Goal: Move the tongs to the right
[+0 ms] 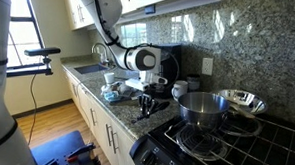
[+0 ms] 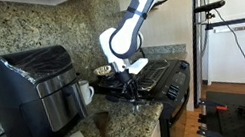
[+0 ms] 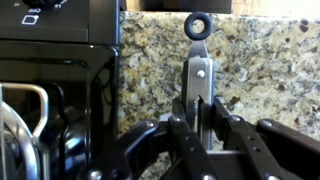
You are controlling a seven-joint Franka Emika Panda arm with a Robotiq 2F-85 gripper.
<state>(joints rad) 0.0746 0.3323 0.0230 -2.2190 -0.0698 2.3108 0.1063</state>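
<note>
The tongs [image 3: 199, 75] are slim and grey, with a ring at the joined end. In the wrist view they run up the middle over the speckled granite counter [image 3: 265, 70]. My gripper [image 3: 197, 125] is shut on the tongs' two arms, with a finger on each side. In both exterior views the gripper [image 1: 146, 97] [image 2: 131, 81] points down over the counter beside the stove. The dark tongs [image 1: 146, 110] [image 2: 137, 96] hang below it, at or just above the granite; contact cannot be told.
A black air fryer [image 2: 35, 89] [image 3: 55, 60] stands close beside the tongs, with a white mug [image 2: 84, 91] next to it. A steel pot [image 1: 202, 108] and a steel bowl [image 1: 244, 100] sit on the black stove [image 1: 225, 144]. A sink [image 1: 87, 67] lies farther along the counter.
</note>
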